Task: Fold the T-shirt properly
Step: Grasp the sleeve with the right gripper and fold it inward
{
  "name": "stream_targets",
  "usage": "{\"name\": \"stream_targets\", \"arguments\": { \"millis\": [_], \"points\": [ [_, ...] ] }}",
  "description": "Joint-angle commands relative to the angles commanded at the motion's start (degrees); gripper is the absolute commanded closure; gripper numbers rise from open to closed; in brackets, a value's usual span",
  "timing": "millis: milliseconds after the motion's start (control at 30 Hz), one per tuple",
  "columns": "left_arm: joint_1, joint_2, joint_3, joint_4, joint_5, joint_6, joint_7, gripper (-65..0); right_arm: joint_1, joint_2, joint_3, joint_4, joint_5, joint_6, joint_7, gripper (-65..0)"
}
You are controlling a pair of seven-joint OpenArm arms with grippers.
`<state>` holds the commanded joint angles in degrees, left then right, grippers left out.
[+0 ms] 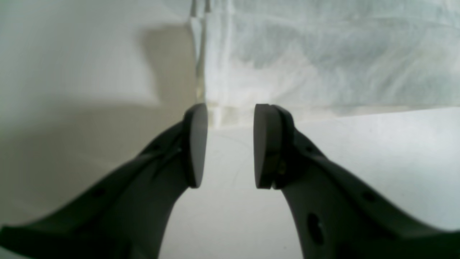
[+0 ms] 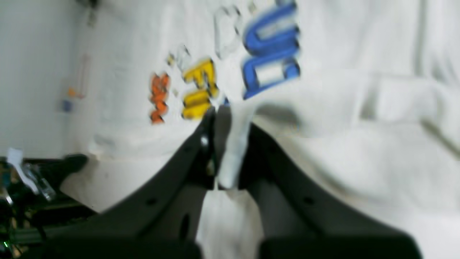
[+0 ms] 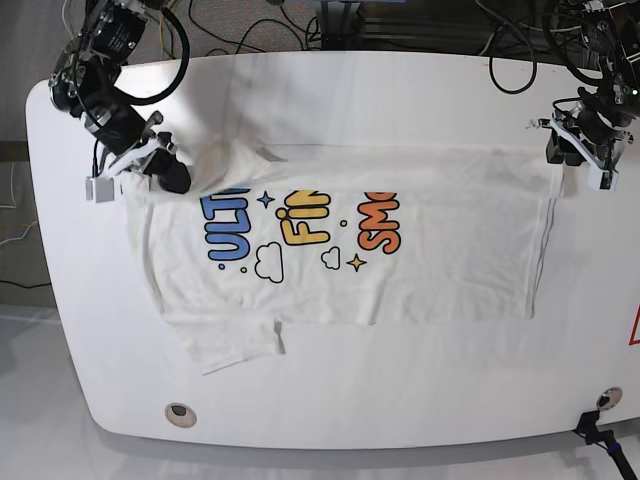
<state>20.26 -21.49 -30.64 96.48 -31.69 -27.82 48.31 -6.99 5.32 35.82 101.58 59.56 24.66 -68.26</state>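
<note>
The T-shirt (image 3: 440,270) lies on the white table (image 3: 330,100) with its far side folded over part of the print: blue, yellow and orange letters, clouds and stars. Its collar end points to the base view's left, the hem to the right. My right gripper (image 3: 173,176) is at the upper left shoulder; in the right wrist view this gripper (image 2: 230,144) is shut on a bunched fold of the T-shirt (image 2: 341,151), just short of the print. My left gripper (image 3: 557,150) stands at the hem's far corner. Seen from its own wrist, the left gripper (image 1: 230,144) is open and empty, the T-shirt (image 1: 323,61) hem just ahead.
Cables (image 3: 250,30) lie along the table's far edge behind both arms. A round hole (image 3: 180,411) sits near the front left edge and a black clamp (image 3: 598,428) at the front right corner. One sleeve (image 3: 235,345) sticks out toward the front.
</note>
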Motion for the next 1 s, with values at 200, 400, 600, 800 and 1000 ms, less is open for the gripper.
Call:
{"name": "stream_targets", "arguments": {
  "millis": [200, 400, 600, 800, 1000],
  "points": [
    [0.0, 0.0, 0.0, 0.18, 0.0, 0.0, 0.0, -19.7, 9.85, 0.0, -2.55, -9.93, -0.09, 0.0, 0.09, 0.0],
    [0.26, 0.0, 0.0, 0.18, 0.0, 0.0, 0.0, -19.7, 15.38, 0.09, -2.55, -16.18, -2.99, 0.0, 0.18, 0.0],
    [0.26, 0.0, 0.09, 0.18, 0.0, 0.0, 0.0, -19.7, 16.88, 0.09, -2.55, -18.99, -9.58, 0.0, 0.26, 0.0],
    [0.26, 0.0, 0.09, 0.18, 0.0, 0.0, 0.0, -19.7, 16.97, 0.09, -2.29, -18.55, -16.53, 0.0, 2.11, -21.9],
    [0.18, 0.0, 0.7, 0.18, 0.09, 0.0, 0.0, -19.7, 16.88, 2.37, -2.37, -18.55, -16.7, -1.05, 4.48, -47.3]
  ]
}}
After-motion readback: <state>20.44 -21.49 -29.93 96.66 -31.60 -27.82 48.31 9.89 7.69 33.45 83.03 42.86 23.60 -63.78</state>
